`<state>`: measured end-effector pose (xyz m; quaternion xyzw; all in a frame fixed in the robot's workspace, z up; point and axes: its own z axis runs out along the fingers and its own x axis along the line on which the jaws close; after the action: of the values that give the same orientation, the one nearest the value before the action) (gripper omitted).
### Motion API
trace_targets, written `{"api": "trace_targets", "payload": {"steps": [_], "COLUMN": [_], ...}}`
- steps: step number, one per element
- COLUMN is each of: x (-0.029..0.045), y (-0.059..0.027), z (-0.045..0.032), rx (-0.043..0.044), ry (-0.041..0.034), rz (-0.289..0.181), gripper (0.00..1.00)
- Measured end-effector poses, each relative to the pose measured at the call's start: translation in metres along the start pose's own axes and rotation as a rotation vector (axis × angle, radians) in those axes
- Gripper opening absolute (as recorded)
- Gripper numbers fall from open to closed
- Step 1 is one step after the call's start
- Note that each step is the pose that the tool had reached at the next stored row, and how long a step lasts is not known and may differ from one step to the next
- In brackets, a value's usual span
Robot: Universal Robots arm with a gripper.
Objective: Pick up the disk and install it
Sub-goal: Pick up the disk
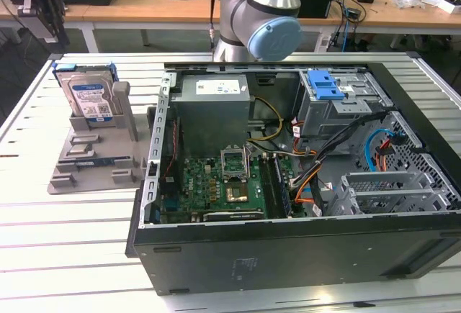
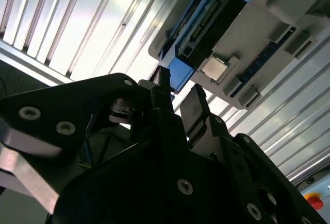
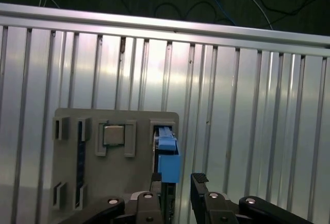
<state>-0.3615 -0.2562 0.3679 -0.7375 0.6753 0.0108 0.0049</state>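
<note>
Open computer case (image 1: 274,255) lay nearest on the slatted table (image 1: 72,255). On the exterior view's left, a grey holder (image 1: 101,165) held the disk (image 1: 88,97) standing upright, its top edge exposed for grasping. Over that edge the gripper (image 3: 178,178) hung, fingers (image 3: 200,180) spread apart, holding nothing.

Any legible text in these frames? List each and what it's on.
No text here can be quoted.
Label on the disk: print and a barcode, too small to read.
Sticker on the power supply: too small to read.
White label on the drive cage: too small to read.
Marks on the computer case side panel: too faint to read.
Processor lid: no legible print.
</note>
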Motion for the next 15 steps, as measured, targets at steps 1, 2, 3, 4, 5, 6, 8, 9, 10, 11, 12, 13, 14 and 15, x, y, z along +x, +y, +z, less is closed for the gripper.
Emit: {"api": "trace_targets", "payload": {"steps": [1, 2, 3, 4, 5, 6, 8, 9, 10, 11, 12, 13, 14, 15], "x": [-0.0001, -0.0002, -0.0003, -0.0006, -0.0007, -0.0008, -0.0010, -0.0011, -0.0012, -0.0013, -0.0013, -0.0014, -0.0014, -0.0015], "y": [0.0000, 0.0000, 0.0000, 0.0000, -0.0001, -0.0001, -0.0001, -0.0001, -0.0001, -0.0001, -0.0001, -0.0001, -0.0001, -0.0002], "z": [0.0005, 0.0013, 0.0018, 0.0029, 0.0038, 0.0045, 0.0054, 0.0061, 0.0067, 0.0071, 0.0077, 0.0081, 0.0087, 0.0095], "rx": [0.0001, 0.0002, 0.0001, 0.0001, 0.0002, 0.0001, 0.0002, 0.0002, 0.0001, 0.0002, 0.0002, 0.0002, 0.0002, 0.0002], "ry": [0.0000, 0.0000, 0.0000, 0.0000, 0.0000, -0.0001, 0.0000, 0.0000, 0.0000, -0.0001, -0.0001, -0.0001, -0.0001, 0.0000], "rz": [0.000, 0.000, 0.000, 0.000, 0.000, 0.000, 0.000, 0.000, 0.000, 0.000, 0.000, 0.000, 0.000, 0.000], "gripper": [0.36, 0.36, 0.36, 0.36, 0.36, 0.36, 0.36, 0.36, 0.36, 0.36, 0.36, 0.36, 0.36, 0.36]}}
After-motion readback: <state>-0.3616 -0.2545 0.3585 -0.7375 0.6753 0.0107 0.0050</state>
